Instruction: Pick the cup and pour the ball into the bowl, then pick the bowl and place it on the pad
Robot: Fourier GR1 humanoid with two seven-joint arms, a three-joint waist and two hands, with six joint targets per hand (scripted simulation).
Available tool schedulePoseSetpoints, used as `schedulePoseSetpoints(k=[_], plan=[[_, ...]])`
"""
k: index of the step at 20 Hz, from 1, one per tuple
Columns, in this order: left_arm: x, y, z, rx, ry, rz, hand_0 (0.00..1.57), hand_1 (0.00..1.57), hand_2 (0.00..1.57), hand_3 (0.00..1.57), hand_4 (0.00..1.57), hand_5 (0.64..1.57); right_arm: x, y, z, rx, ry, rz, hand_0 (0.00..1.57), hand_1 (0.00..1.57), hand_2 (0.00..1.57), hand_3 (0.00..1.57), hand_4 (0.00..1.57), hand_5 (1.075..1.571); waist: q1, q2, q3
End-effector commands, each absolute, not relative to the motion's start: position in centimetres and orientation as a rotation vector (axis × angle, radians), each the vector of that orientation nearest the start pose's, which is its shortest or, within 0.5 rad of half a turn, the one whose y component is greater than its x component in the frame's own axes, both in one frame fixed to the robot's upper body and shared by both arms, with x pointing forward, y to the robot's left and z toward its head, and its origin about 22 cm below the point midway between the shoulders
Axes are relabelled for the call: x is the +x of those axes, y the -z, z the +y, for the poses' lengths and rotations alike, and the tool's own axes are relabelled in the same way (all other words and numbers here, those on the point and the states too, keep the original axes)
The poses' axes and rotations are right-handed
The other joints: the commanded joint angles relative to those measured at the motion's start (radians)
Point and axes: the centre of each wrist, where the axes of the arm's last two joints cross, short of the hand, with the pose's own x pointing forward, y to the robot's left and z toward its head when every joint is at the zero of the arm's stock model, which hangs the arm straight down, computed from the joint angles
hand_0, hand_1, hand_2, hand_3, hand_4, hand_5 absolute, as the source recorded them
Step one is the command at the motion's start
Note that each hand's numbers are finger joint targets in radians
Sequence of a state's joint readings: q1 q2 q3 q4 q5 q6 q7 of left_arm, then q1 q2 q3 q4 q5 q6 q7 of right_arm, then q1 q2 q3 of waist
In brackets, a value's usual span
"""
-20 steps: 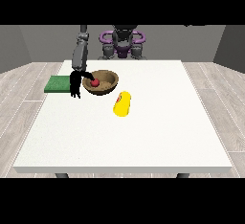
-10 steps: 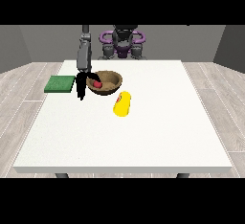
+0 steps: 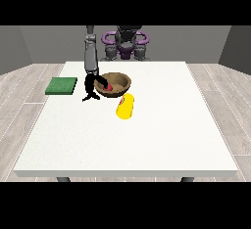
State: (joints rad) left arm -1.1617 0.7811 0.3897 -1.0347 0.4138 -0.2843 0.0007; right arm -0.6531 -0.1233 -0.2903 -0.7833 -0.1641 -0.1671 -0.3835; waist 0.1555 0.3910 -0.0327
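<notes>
A brown bowl (image 3: 117,82) sits on the white table (image 3: 147,140), left of the middle and towards the back. A red ball (image 3: 109,87) lies inside it. At the bowl's left rim is the hand at the view's left (image 3: 91,87). Its thumb reaches over the rim into the bowl and its fingers hang down outside, still open and spread. The yellow cup (image 3: 126,107) lies on its side just in front of the bowl. The green pad (image 3: 62,85) lies flat to the left of the hand. No hand shows at the view's right.
The robot's torso (image 3: 125,43) stands behind the table's far edge. Grey plank floor surrounds the table.
The hand at the view's left has moved to the right, from beside the pad to the bowl's rim. The bowl has shifted a little to the right with it. The cup has stayed put.
</notes>
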Motion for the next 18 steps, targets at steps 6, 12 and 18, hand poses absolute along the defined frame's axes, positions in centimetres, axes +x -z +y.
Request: schedulePoseSetpoints(k=[6,12,18], plan=[[35.9,-37.7,42.5,0.053,0.027,-2.297,0.0,0.0,0.0,0.0,0.0,1.546,38.7,-1.6,-26.2,-0.402,0.041,-1.47,1.57,1.57,1.57,1.57,1.17,1.473,-0.05,-0.081,0.0293],[35.9,-29.1,47.9,0.125,-0.062,-2.189,0.0,0.0,0.0,0.0,0.0,1.546,40.8,-8.4,-24.3,-0.383,-0.089,-1.404,1.57,1.57,1.57,1.57,1.26,1.47,-0.17,-0.173,0.0286],[34.6,-27.6,49.9,0.168,-0.069,-2.2,0.0,0.0,0.0,0.0,0.0,1.542,40.8,-8.9,-26.4,-0.337,-0.061,-1.371,1.57,1.57,1.57,1.57,1.3,1.492,-0.185,-0.151,0.0322]])
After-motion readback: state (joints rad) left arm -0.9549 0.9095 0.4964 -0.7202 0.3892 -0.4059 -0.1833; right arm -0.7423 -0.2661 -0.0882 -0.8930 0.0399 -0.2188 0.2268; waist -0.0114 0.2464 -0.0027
